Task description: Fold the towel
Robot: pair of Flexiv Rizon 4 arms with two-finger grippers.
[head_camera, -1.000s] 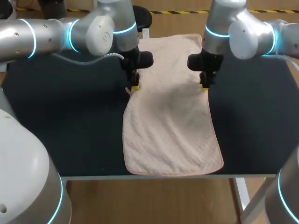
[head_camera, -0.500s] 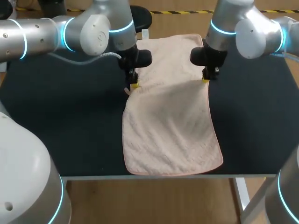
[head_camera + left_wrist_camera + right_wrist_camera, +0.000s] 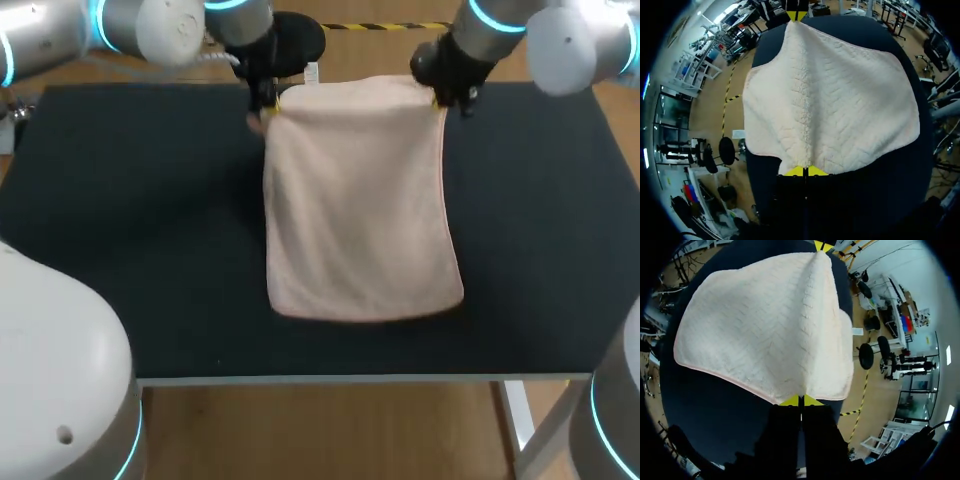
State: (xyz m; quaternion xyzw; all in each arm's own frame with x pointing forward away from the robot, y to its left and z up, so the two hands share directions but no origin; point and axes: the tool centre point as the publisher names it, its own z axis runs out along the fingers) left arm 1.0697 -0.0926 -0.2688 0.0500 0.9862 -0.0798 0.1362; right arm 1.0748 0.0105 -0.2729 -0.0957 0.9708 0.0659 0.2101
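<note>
A pale pink towel (image 3: pixel 355 200) hangs in a sloping sheet over the black table (image 3: pixel 120 220), lifted at its far end. My left gripper (image 3: pixel 272 100) is shut on the towel's left edge and my right gripper (image 3: pixel 440 100) is shut on its right edge, both near the table's far side. The left wrist view has the towel (image 3: pixel 830 100) spreading out from my left gripper (image 3: pixel 805 171) to my right gripper's yellow tips (image 3: pixel 796 15). Seen from the right wrist, the towel (image 3: pixel 765 325) stretches from my right gripper (image 3: pixel 801 401) across to the left gripper's tips (image 3: pixel 822 246).
Bare black tabletop lies left (image 3: pixel 130 180) and right (image 3: pixel 540 200) of the towel. The towel's near edge rests some way back from the table's front edge (image 3: pixel 350 378).
Both grippers pinched shut on the towel's side edges, then rose and moved toward the table's far side. The towel's near edge slid back from the front edge.
</note>
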